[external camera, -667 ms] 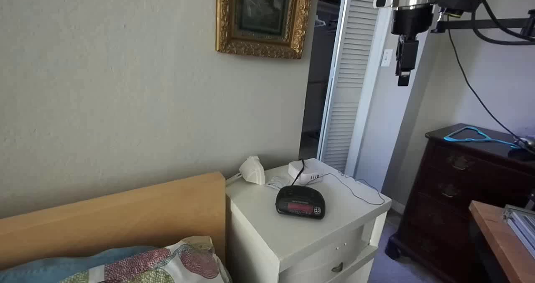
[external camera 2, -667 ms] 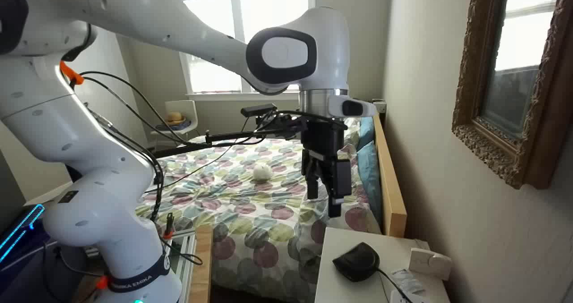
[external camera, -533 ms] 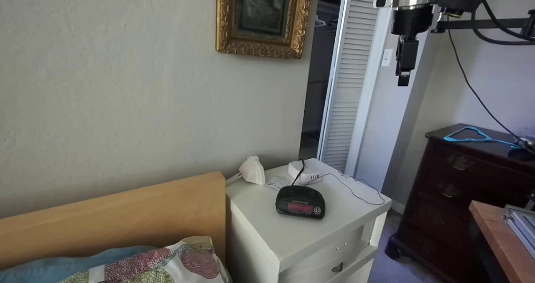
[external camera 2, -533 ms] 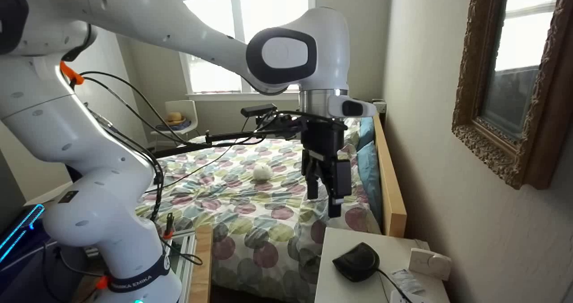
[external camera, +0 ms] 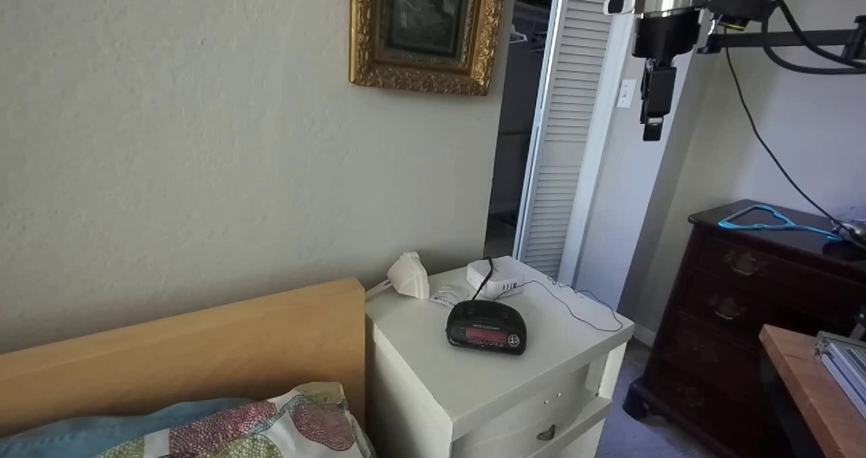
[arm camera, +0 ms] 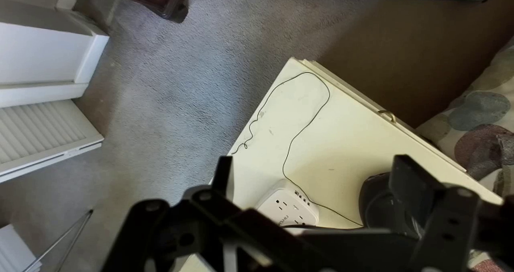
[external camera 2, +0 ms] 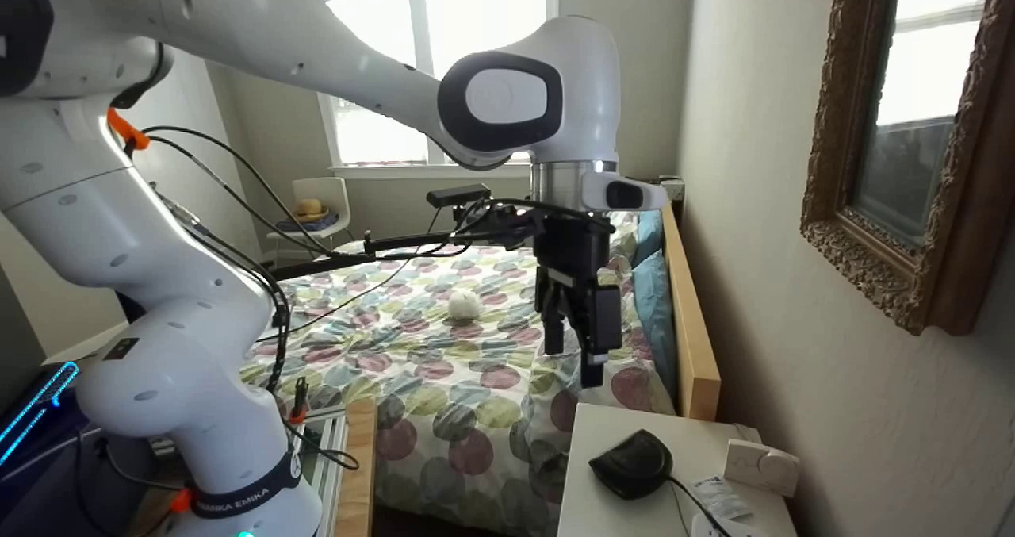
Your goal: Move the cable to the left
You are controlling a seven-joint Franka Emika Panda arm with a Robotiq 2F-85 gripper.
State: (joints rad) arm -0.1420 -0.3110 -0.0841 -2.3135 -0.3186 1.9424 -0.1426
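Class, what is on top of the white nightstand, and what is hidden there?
The nightstand bears a black alarm clock, a white outlet box, a flat packet, another white object, a thicker cord and a thin cable. Whatever lies under the clock or box is covered.

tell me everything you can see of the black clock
The clock has a rounded black body that looks like plastic. Its front has a dark reddish display, no time readable, and a round mark beside it. It sits upright on the white nightstand, a black cord leaving its back. A thin cable runs up to it; whether they touch is unclear. In the wrist view, the gripper partly hides it.
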